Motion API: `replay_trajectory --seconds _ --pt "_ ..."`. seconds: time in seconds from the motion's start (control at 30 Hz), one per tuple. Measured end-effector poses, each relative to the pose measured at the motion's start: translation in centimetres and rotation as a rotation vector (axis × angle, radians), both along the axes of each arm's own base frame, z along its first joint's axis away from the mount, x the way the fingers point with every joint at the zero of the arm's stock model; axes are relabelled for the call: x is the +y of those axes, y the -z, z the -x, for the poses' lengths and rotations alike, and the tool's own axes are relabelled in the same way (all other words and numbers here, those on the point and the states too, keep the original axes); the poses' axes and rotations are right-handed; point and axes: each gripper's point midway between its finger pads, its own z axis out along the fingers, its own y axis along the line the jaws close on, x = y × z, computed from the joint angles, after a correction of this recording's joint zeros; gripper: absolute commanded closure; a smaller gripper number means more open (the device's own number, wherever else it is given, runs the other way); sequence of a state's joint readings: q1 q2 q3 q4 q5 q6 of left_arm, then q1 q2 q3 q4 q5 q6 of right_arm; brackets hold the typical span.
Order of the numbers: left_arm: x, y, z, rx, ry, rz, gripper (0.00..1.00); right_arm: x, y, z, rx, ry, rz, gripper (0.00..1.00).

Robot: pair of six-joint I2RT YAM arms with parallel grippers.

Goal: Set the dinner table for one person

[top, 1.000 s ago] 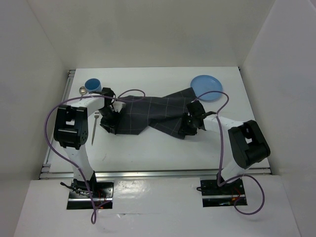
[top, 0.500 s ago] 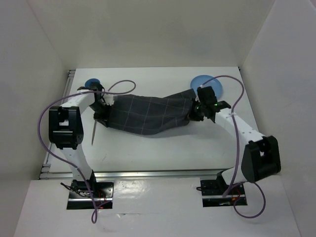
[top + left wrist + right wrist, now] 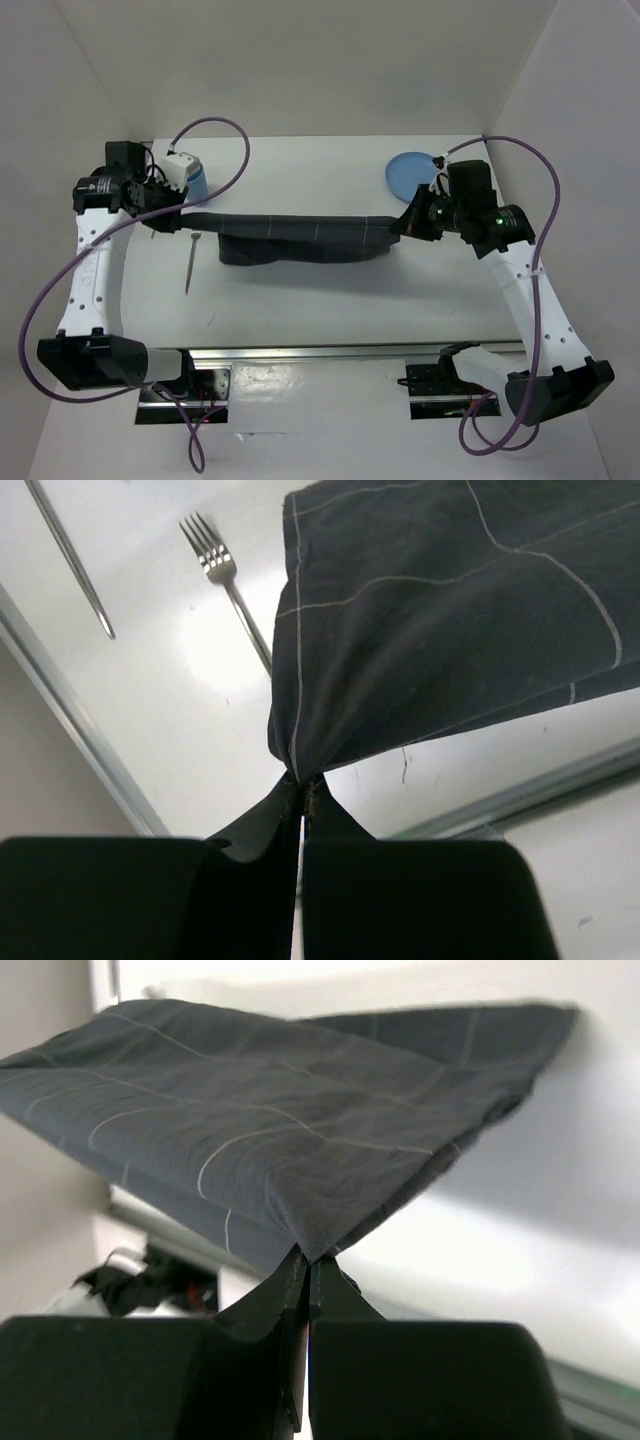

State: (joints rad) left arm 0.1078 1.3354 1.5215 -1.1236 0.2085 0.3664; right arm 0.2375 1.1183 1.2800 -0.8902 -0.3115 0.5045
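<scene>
The dark grey checked placemat (image 3: 300, 238) hangs stretched in a long band above the white dinner table (image 3: 330, 300). My left gripper (image 3: 183, 214) is shut on its left corner. In the left wrist view the fingertips of that gripper (image 3: 302, 778) pinch the bunched corner of the placemat (image 3: 450, 630). My right gripper (image 3: 403, 227) is shut on the right corner; the right wrist view shows this gripper (image 3: 310, 1258) with the placemat (image 3: 280, 1140) spreading away from it. A fork (image 3: 190, 262) lies on the table below the left end.
A blue cup (image 3: 194, 180) stands at the back left, partly behind my left arm. A blue plate (image 3: 408, 172) sits at the back right, close to my right wrist. A slim metal utensil (image 3: 70, 560) lies near the left rail (image 3: 80, 740). White walls enclose the table.
Both grippers closed on the placemat's corners, rose and pulled apart. The crumpled cloth is now drawn out into a taut band above the table.
</scene>
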Motion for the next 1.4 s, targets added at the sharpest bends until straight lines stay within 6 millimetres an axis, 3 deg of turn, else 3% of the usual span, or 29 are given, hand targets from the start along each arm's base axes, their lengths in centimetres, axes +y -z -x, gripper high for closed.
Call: replay_trajectory --seconds 0.1,0.17,0.27,0.37,0.43,0.5,0.57,0.6,0.7,0.8,0.9,1.0,1.1,1.17,1.23,1.37,1.4 --pt "0.2 -0.8 2.0 0.02 0.008 -0.017 1.0 0.4 -2.3 1.5 0.01 -0.033 -0.034 1.0" --pt "0.2 -1.9 2.2 0.007 0.008 -0.022 1.0 0.7 -4.2 1.9 -0.009 -0.048 -0.05 1.0" --pt "0.3 -4.5 1.1 -0.051 0.002 -0.025 1.0 0.9 -6.6 1.0 -0.06 -0.062 -0.053 1.0" --pt "0.5 -6.9 -2.0 -0.089 -0.014 -0.005 1.0 1.4 -7.2 -1.7 -0.072 -0.079 -0.034 1.0" --pt "0.7 -8.0 -5.6 -0.101 -0.029 0.019 1.0 1.9 -7.7 -4.9 -0.086 -0.092 -0.016 1.0" --pt "0.9 -8.4 -10.2 -0.126 -0.045 0.045 1.0 2.6 -7.9 -9.8 -0.1 -0.1 -0.003 1.0" --pt "1.3 -7.7 -15.0 -0.151 -0.063 0.056 1.0 3.1 -8.6 -16.8 -0.155 -0.104 -0.019 1.0" --pt "1.4 -6.8 -16.3 -0.147 -0.073 0.054 1.0 3.0 -8.9 -19.6 -0.19 -0.098 -0.032 1.0" --pt "1.1 -4.0 -18.1 -0.107 -0.086 0.045 1.0 1.4 -8.4 -26.4 -0.25 -0.072 -0.111 1.0" --pt "-0.7 -4.1 -18.6 -0.142 -0.063 0.049 1.0 -0.4 -6.4 -28.2 -0.218 -0.042 -0.194 1.0" --pt "-2.1 -6.6 -18.6 -0.237 -0.033 0.041 1.0 -1.6 -5.2 -28.2 -0.207 -0.02 -0.233 1.0" --pt "-2.4 -9.5 -17.8 -0.335 -0.011 0.024 1.0 -1.3 -4.3 -26.6 -0.192 -0.044 -0.24 1.0" --pt "-2.4 -8.9 -16.4 -0.339 -0.002 0.005 1.0 -0.9 -2.7 -23.9 -0.165 -0.074 -0.226 1.0" --pt "-2.1 -6.0 -15.1 -0.265 0.001 -0.014 1.0 -0.9 -0.8 -21.8 -0.117 -0.084 -0.217 1.0" --pt "-2.0 -1.6 -13.9 -0.159 -0.002 -0.027 1.0 -0.8 1.8 -19.6 -0.067 -0.09 -0.208 1.0" --pt "-1.6 7.9 -9.3 0.114 0.013 -0.052 1.0 -1.0 9.2 -13.8 0.121 -0.079 -0.197 1.0" --pt "-1.6 9.7 -7.9 0.176 0.017 -0.056 1.0 -1.1 11.0 -12.1 0.176 -0.073 -0.195 0.95"
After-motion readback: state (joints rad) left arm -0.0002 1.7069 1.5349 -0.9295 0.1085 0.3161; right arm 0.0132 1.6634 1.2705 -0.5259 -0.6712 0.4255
